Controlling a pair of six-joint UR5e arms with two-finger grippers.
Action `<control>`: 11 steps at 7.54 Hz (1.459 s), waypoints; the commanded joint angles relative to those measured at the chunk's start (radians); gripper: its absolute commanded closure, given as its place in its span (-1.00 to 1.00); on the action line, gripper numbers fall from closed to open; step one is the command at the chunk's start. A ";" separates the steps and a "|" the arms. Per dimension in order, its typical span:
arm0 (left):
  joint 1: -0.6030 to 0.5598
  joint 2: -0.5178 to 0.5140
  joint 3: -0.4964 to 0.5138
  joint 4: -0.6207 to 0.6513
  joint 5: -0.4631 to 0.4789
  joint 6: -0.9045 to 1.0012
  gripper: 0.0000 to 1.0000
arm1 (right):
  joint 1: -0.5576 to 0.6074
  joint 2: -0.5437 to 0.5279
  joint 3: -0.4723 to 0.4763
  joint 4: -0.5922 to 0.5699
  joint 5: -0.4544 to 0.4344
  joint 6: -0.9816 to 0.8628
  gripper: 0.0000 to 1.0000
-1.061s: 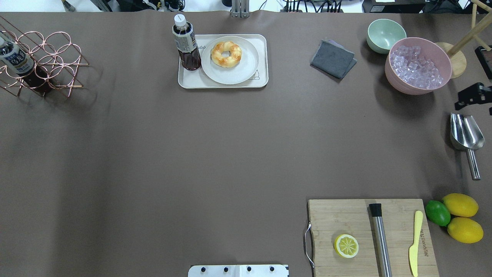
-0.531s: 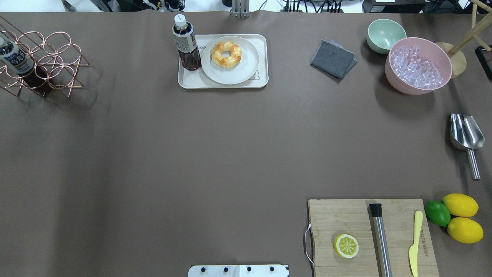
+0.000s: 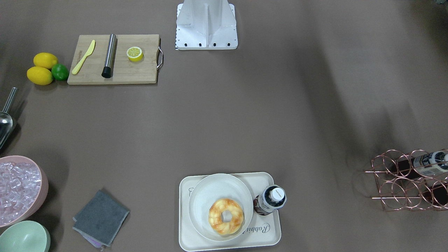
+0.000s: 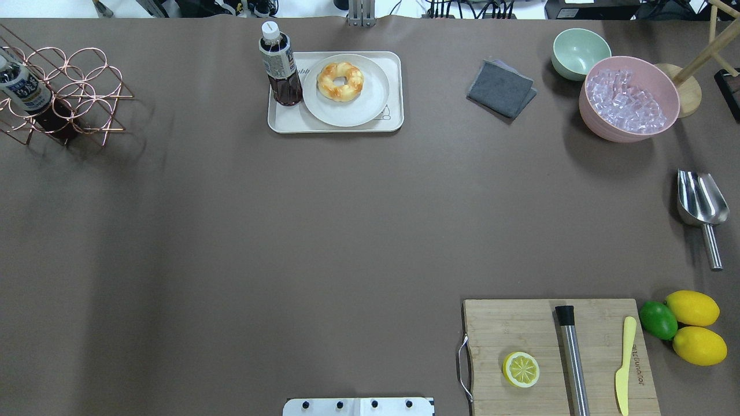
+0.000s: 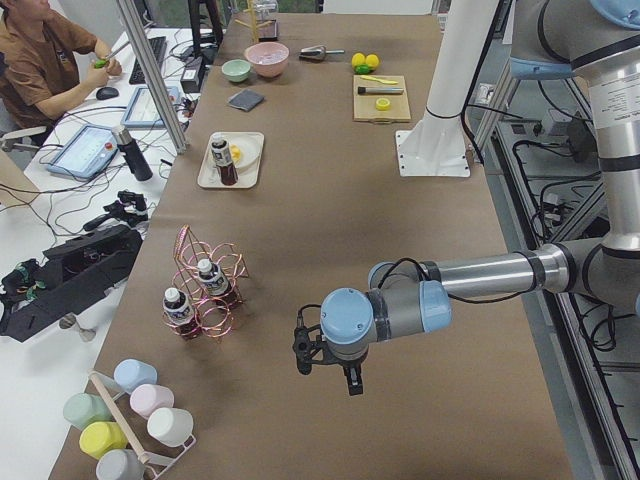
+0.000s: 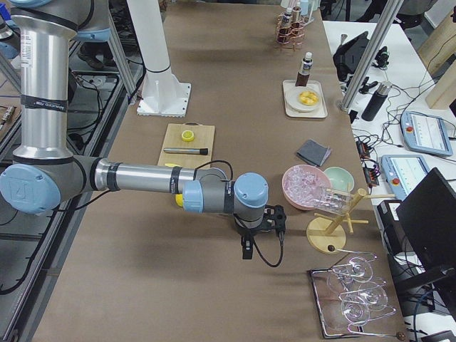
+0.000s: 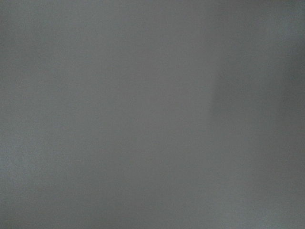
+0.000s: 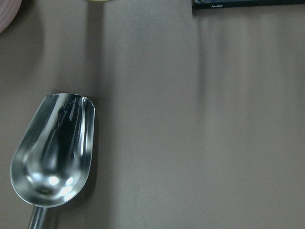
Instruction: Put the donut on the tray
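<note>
The golden-yellow twisted donut (image 4: 340,81) lies on a round off-white plate (image 4: 370,107), which stands on the cream-white tray (image 4: 393,122) at the table's far side. It shows in the front-facing view too: the donut (image 3: 226,216), the plate (image 3: 210,189) and the tray (image 3: 269,238) with "Rabbit" script. My left gripper (image 5: 326,372) shows only in the exterior left view, over bare table far from the tray; I cannot tell whether it is open or shut. My right gripper (image 6: 261,235) shows only in the exterior right view, near the pink bowl; I cannot tell its state.
A dark tea bottle (image 4: 280,63) stands on the tray's left end. A copper wire rack (image 4: 63,92) with bottles is at far left. A grey cloth (image 4: 500,88), green bowl (image 4: 580,52), pink ice bowl (image 4: 629,98), metal scoop (image 4: 700,202), cutting board (image 4: 537,323) and lemons (image 4: 692,308) are on the right.
A black gripper part at the overhead view's right edge, by the pink bowl, has moved out of that view. The donut, plate and tray have not moved.
</note>
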 commanded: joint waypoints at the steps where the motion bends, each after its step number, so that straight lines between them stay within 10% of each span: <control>1: 0.001 -0.007 0.000 0.000 0.000 -0.005 -0.96 | 0.003 -0.003 -0.001 0.000 -0.002 -0.016 -0.98; 11: 0.043 -0.021 0.008 0.000 0.002 -0.008 -0.96 | 0.013 -0.001 0.036 -0.049 0.000 -0.037 -0.98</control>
